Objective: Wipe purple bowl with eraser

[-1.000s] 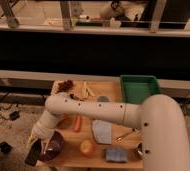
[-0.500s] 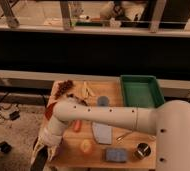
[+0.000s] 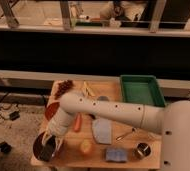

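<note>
Over wooden table (image 3: 70,152), arm (image 3: 108,111) bends down-left, gripper (image 3: 49,141) above purple bowl (image 3: 37,146).

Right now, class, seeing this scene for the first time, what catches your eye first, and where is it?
The big white robot arm stretches across the wooden table from the lower right, with its end effector above the purple bowl at the front left corner. Next comes the bright green tray at the back right of the table.
</note>
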Robot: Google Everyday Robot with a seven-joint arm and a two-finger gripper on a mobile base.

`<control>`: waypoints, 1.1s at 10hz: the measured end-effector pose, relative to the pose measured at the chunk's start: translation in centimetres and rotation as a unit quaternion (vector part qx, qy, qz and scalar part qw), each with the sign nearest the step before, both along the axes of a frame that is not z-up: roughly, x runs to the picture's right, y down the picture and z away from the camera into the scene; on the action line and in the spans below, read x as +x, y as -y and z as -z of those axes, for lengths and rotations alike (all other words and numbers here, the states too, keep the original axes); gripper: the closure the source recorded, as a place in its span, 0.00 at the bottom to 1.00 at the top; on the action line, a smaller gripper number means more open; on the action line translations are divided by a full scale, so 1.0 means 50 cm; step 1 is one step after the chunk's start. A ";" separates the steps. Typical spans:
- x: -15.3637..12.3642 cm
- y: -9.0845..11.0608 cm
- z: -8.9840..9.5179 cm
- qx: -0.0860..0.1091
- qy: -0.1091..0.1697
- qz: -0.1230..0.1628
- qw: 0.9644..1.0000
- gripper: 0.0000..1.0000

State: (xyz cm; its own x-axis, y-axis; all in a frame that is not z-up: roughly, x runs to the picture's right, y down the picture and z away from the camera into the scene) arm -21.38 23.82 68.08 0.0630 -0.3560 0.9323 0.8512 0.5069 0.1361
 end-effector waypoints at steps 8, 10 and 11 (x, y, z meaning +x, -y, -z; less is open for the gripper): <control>-0.149 0.006 -0.011 0.007 0.043 0.023 0.999 0.94; -0.165 -0.012 0.021 0.005 0.062 0.028 0.998 0.94; -0.162 -0.025 0.037 -0.001 0.067 0.026 0.997 0.94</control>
State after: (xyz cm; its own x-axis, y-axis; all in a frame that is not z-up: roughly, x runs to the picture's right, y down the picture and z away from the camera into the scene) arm -29.48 25.10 66.22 -0.0798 -0.3529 0.9322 0.8505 0.4637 0.2483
